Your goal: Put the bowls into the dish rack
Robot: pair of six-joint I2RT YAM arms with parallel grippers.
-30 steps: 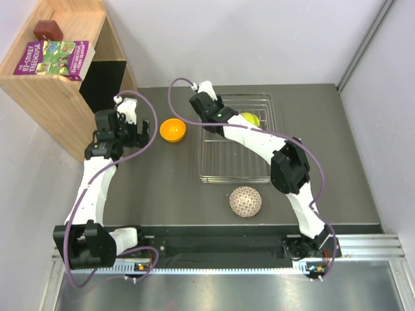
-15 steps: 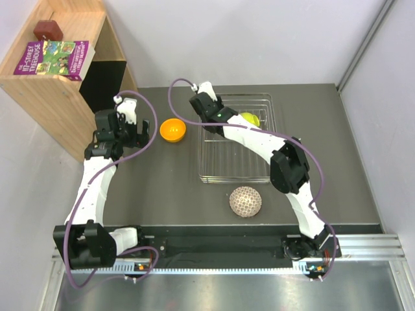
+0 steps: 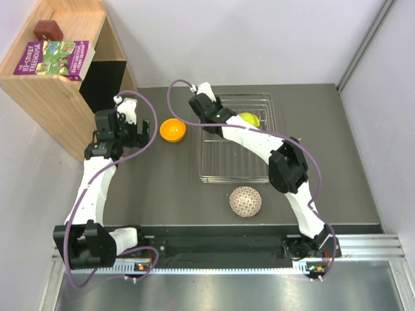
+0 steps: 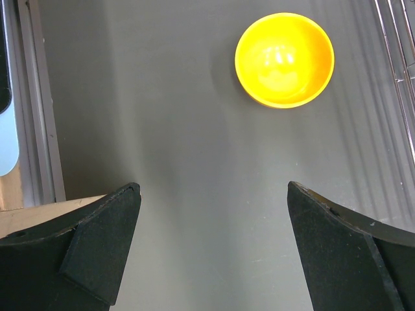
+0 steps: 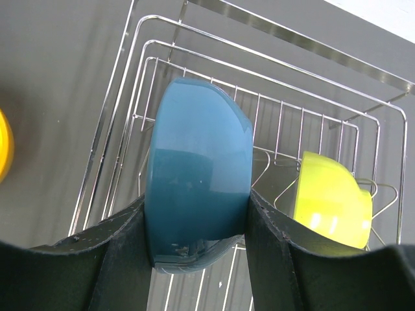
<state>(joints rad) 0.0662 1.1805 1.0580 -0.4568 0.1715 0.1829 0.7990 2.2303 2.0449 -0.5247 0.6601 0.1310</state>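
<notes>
Because the right arm's wrist covers it from above, the blue bowl (image 5: 198, 172) shows only in the right wrist view. There it stands on edge over the wires of the dish rack (image 5: 194, 45), and whether it touches them cannot be told. A sliver of the orange bowl (image 4: 284, 59) is cut off at that view's left edge; it sits upright on the grey worktop (image 3: 162, 188), just beside the rack's left side. The yellow-green bowl (image 5: 332, 201) leans on its side among the rack's prongs, partly hidden by the arm in the top view. Near the rack's front edge, the lattice-patterned bowl (image 3: 246, 201) lies upside down on the worktop. A wooden shelf (image 3: 58, 84) with a book (image 3: 55, 57) on top stands at the far left. The right pincer (image 5: 194, 214) clamps the blue bowl by its rim and base. The left pincer (image 4: 214, 253) is spread wide and empty above bare worktop, short of the orange bowl.
</notes>
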